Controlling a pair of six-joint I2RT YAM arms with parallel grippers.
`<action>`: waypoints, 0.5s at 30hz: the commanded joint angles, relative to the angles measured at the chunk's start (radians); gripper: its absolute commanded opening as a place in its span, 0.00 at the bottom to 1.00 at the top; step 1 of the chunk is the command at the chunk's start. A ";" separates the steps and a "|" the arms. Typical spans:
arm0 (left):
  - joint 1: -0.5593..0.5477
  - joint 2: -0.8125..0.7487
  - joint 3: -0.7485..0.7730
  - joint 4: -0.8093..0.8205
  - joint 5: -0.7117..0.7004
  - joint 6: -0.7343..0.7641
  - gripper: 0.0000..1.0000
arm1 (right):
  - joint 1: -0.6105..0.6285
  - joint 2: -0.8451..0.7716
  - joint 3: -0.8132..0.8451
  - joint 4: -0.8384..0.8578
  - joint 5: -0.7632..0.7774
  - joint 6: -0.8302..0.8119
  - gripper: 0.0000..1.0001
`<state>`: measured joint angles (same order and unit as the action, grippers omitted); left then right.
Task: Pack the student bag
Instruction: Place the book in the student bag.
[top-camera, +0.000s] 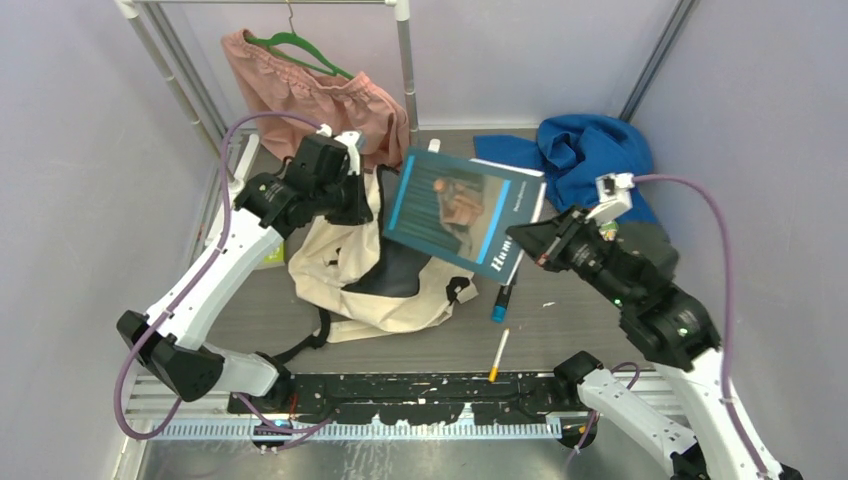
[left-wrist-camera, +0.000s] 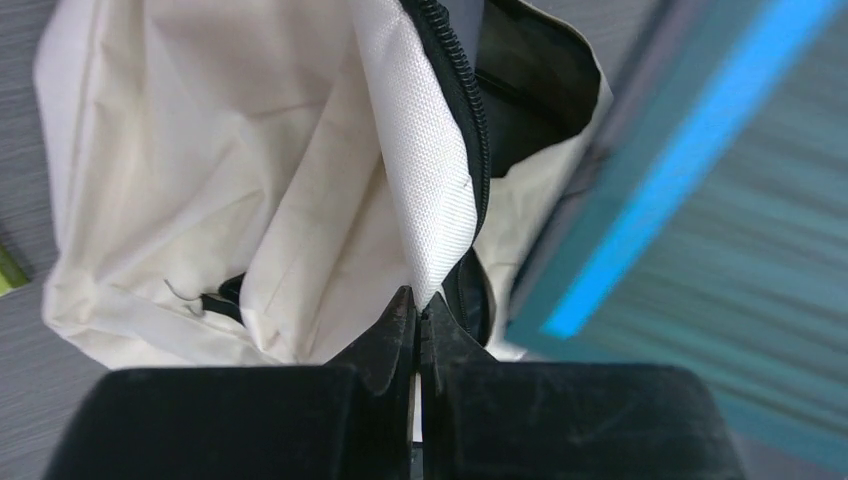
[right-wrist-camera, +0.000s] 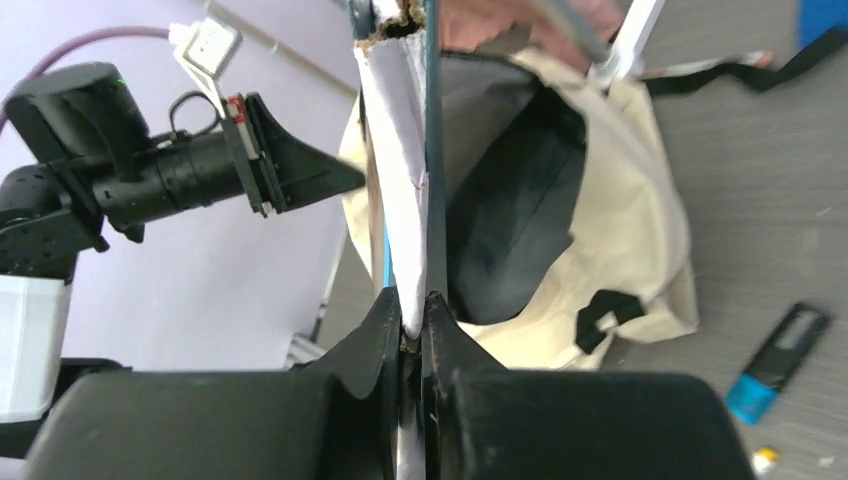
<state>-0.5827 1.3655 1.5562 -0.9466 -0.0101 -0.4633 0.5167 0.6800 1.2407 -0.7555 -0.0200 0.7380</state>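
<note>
Even soft light, faint shadows, book (left-wrist-camera: 700, 200) blurred in left wrist view

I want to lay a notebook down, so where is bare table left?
One bare patch of table lies between the blue marker and the right arm. A narrower one lies between the backpack and the left arm. The back is crowded: pink garment, blue cloth, held book.

Left pincer (left-wrist-camera: 418, 305) clamped tight, left arm (top-camera: 215, 270) stretched forward; right pincer (right-wrist-camera: 413, 305) pinched closed, right arm (top-camera: 660, 320) angled inward.
</note>
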 joint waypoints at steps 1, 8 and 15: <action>0.011 -0.056 -0.006 0.097 0.089 -0.020 0.00 | 0.001 -0.021 -0.261 0.323 -0.186 0.268 0.01; 0.036 -0.077 0.033 0.113 0.141 -0.041 0.00 | 0.003 -0.006 -0.479 0.464 -0.157 0.421 0.01; 0.046 -0.093 0.044 0.138 0.215 -0.045 0.00 | 0.002 0.014 -0.542 0.469 -0.125 0.437 0.01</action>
<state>-0.5426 1.3262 1.5417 -0.9310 0.1131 -0.4950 0.5167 0.7021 0.7124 -0.4385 -0.1513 1.1145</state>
